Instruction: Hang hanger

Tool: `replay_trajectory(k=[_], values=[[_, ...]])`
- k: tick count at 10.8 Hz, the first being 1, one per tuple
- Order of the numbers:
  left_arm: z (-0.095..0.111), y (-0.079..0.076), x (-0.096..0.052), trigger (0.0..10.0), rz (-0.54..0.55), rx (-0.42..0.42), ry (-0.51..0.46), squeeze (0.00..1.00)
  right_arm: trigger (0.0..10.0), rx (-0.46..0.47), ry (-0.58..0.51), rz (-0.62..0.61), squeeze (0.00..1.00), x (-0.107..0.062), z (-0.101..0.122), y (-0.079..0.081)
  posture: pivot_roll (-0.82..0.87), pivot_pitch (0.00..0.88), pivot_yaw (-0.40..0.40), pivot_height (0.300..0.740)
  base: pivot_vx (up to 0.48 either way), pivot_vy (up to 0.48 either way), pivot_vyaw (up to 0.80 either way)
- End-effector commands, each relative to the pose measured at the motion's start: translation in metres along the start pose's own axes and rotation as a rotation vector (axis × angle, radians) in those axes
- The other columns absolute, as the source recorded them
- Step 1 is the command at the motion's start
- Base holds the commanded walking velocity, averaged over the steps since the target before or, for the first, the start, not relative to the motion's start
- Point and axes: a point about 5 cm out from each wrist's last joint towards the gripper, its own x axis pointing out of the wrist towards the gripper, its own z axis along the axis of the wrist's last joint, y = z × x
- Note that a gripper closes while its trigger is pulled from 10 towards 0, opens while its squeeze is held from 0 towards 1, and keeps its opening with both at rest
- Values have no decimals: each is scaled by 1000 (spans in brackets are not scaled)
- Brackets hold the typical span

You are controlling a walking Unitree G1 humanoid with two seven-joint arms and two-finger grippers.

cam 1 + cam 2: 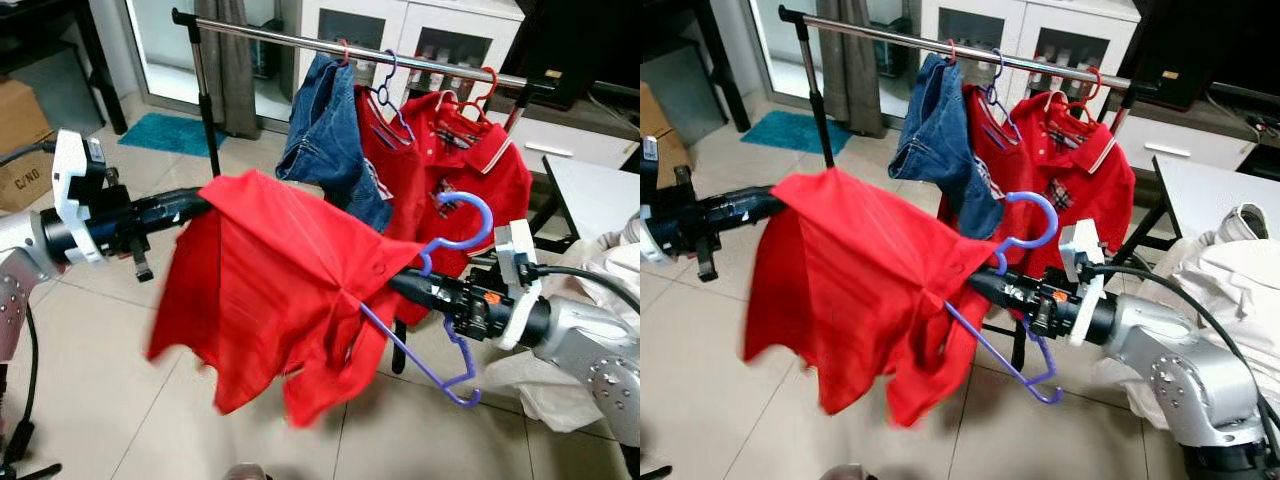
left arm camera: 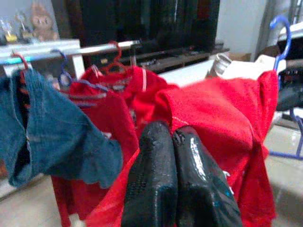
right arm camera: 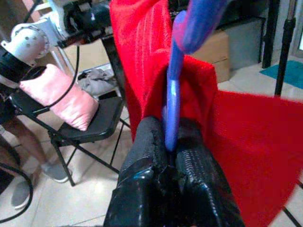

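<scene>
A long silver metal clothes rail (image 1: 420, 58) stands at the far side. A blue denim garment (image 1: 330, 135) and red polo shirts (image 1: 470, 170) hang on it. Nearer, a big red cloth shirt (image 1: 270, 290) is stretched between the two arms, apart from the rail. The purple plastic hanger (image 1: 455, 235) sticks out of the shirt on the right, with its hook pointing up. The right gripper (image 3: 173, 142) is clenched on the purple hanger. The left gripper (image 2: 177, 142) is on the left, pressed closed on the red shirt's edge. In the right wrist view, a black folding chair (image 3: 94, 118) with a pink pillow (image 3: 61, 97) stands on the pale tiled floor (image 1: 90, 380).
</scene>
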Motion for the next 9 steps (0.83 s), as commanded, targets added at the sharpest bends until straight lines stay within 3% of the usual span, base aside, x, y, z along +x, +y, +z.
replay_trajectory(k=[1, 6, 7, 9], values=[[15, -1, 2, 0, 8, 49, -49, 0, 10000, -13, 9, -24, 0, 1, -1, 0, 184, 30, -46, 740, 0, 0, 0], [47, 1, 6, 0, 48, 172, -123, 0, 10000, 55, 110, -89, 0, 4, -32, 0, 195, 34, -41, 740, 0, 0, 0], [48, 0, 7, 0, 38, 167, -122, 0, 10000, 63, 92, -120, 0, 6, -31, -3, 195, 34, -40, 740, 0, 0, 0], [43, -9, 11, 0, -26, 133, -97, 0, 10000, 149, -120, -166, 0, 17, -19, -6, 193, 32, -37, 740, 0, 0, 0]])
